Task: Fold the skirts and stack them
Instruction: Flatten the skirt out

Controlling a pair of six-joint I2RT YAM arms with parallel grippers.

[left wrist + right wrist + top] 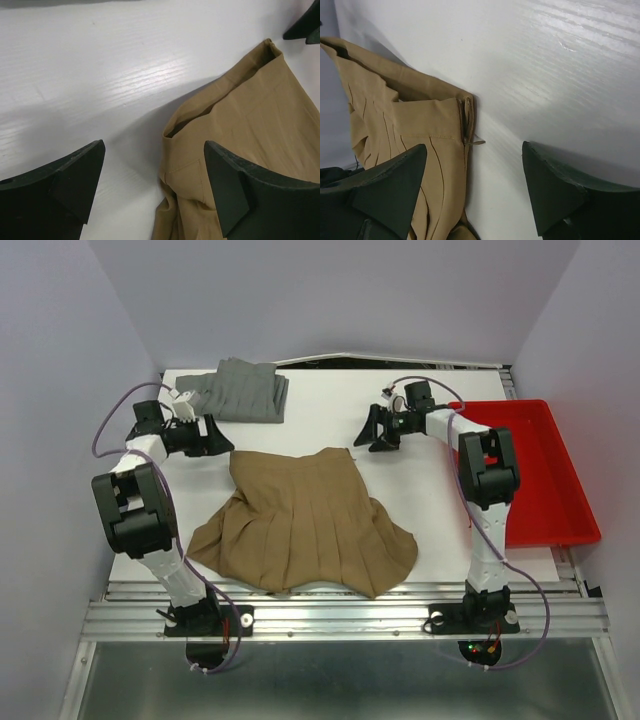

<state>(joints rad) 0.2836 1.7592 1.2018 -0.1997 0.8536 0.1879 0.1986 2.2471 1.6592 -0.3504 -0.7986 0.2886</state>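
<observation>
A tan pleated skirt lies spread on the white table, waistband toward the back. A folded grey skirt lies at the back left. My left gripper is open just left of the waistband's left corner, which lies between its fingers. My right gripper is open just right of the waistband's right corner, where a zipper pull shows. Neither gripper holds anything.
A red tray stands at the right edge of the table. The skirt's hem reaches near the table's front edge. Purple walls close in the left, back and right.
</observation>
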